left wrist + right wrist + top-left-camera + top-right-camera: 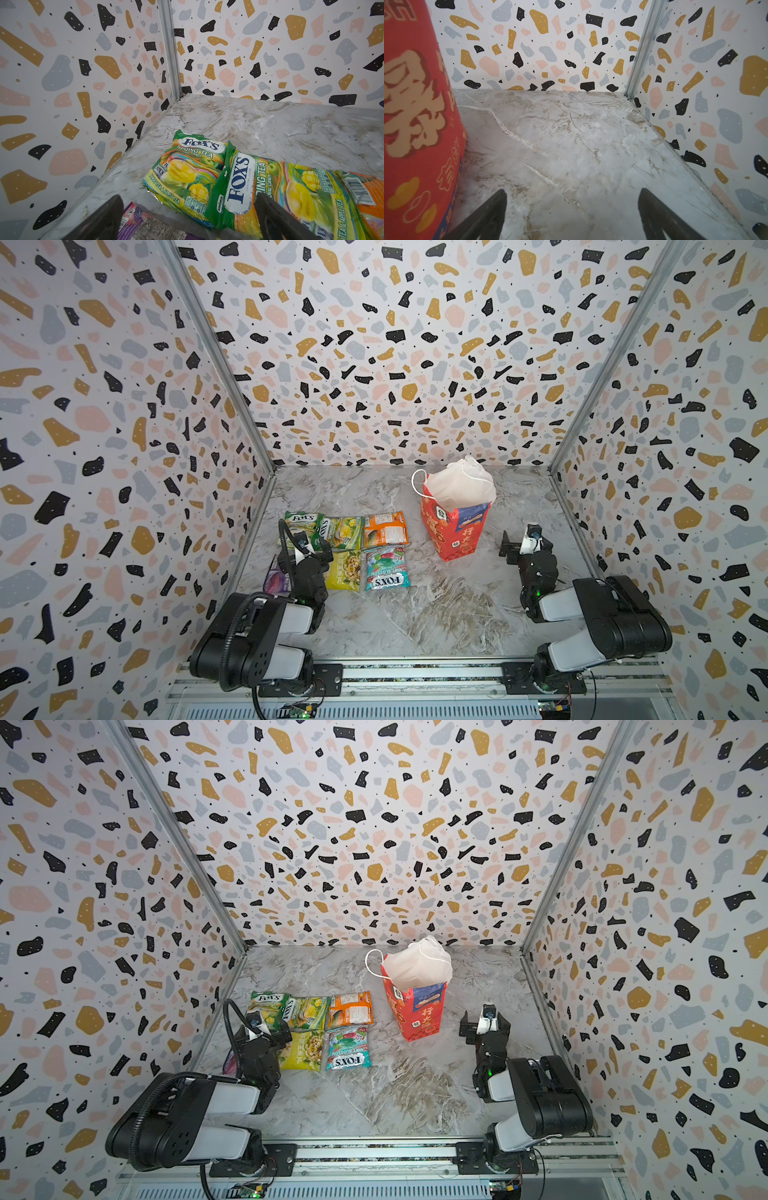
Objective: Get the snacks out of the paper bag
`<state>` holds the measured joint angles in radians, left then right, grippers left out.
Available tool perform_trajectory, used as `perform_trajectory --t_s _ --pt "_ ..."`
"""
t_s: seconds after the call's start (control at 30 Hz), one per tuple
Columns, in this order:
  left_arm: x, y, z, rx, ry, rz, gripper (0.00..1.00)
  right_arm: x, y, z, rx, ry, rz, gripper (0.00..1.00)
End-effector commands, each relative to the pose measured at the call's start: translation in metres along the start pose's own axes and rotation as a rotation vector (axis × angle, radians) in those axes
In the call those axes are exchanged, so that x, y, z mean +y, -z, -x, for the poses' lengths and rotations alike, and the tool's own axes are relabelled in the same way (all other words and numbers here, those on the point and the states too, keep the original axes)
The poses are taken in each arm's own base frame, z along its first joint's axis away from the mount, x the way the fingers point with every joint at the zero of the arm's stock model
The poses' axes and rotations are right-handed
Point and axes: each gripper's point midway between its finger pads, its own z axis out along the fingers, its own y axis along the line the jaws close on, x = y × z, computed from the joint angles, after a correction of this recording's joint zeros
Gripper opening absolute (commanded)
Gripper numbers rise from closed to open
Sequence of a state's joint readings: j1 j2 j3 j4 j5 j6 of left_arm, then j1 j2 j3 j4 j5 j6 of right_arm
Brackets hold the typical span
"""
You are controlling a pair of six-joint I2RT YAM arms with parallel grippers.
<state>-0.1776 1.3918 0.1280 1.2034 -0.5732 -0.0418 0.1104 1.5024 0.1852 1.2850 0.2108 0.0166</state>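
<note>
Snacks (pixel 384 531), six, lie beside one paper bag (pixel 451 533); left pincer (pixel 188 197) and right pincer (pixel 572 191) released.

Bright, even, diffuse light fills the scene, leaving only faint soft shadows on the grey marbled table (pixel 436 614). In both top views the speckled terrazzo-patterned walls (pixel 104 406) bow outward at the edges. The glossy green-yellow FOX'S packet (pixel 182 174) shows small glints. The black fingers (pixel 99 218) and the close red paper bag (pixel 415 114) look blurred.
</note>
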Motion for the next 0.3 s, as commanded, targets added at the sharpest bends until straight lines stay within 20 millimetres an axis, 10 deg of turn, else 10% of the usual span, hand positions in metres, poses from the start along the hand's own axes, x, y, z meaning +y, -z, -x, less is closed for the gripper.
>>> perform_trajectory --t_s 0.0,0.27 --pt "0.0002 -0.0021 0.0122 -0.038 0.037 0.001 1.00 -0.0017 -0.0022 0.0029 -0.003 -0.019 0.000 0.99" --pt "0.0000 -0.0018 0.0119 -0.038 0.036 0.000 1.00 -0.0019 -0.0007 0.0036 -0.006 -0.020 0.016 0.99"
